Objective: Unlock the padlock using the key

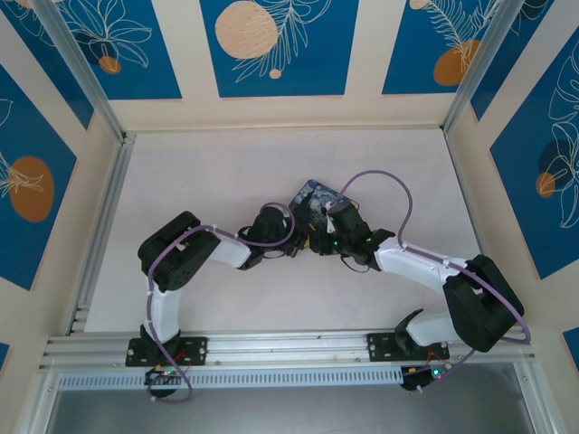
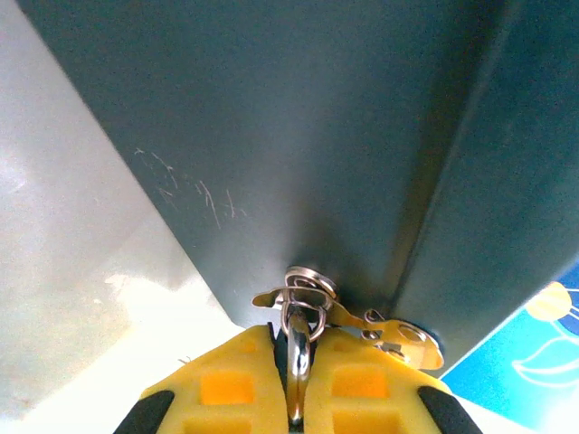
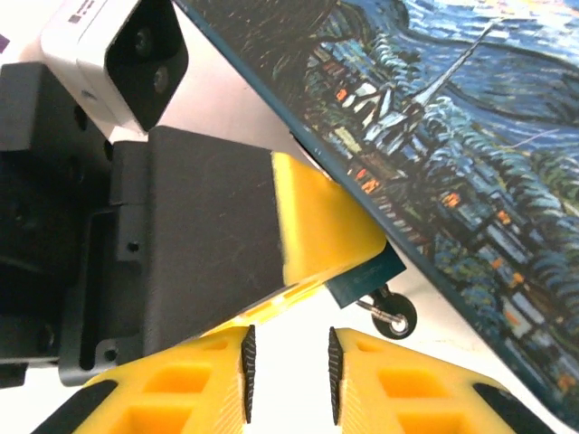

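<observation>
Top view: left pincer and right pincer tip to tip, just beside the painted tin, its inside hidden; left wrist: left pincer clenched on the padlock, silvery loops past the tips against the tin's dark wall; right wrist: right pincer released, gap bare; padlock's bluish body just ahead of its tips, under the left finger.

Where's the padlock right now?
In the right wrist view the padlock sticks out under the left claw, against the lower edge of the painted tin, just above the open right claw.
</observation>
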